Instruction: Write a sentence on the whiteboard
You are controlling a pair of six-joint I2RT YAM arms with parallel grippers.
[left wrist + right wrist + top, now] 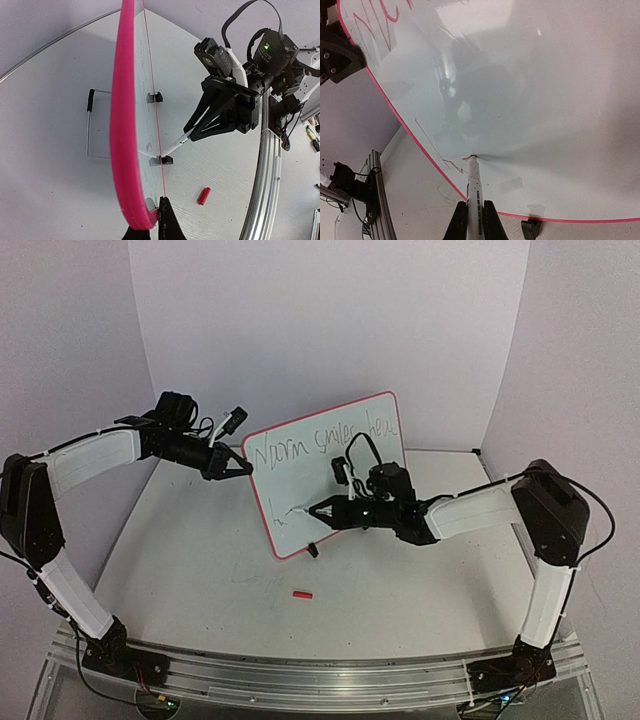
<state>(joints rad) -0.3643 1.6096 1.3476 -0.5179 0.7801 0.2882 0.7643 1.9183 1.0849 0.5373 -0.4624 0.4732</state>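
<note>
We see the whiteboard standing on the table, its left edge pinched by the left gripper; the right gripper clamps 1 marker, tip touching the board below the sentence.

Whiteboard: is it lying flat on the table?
No, the whiteboard stands upright, its edge pinched by the left gripper.

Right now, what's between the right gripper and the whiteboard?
A white marker: the right gripper is shut on it, and its tip meets the whiteboard near the lower rim. The right wrist view shows this best.
</note>
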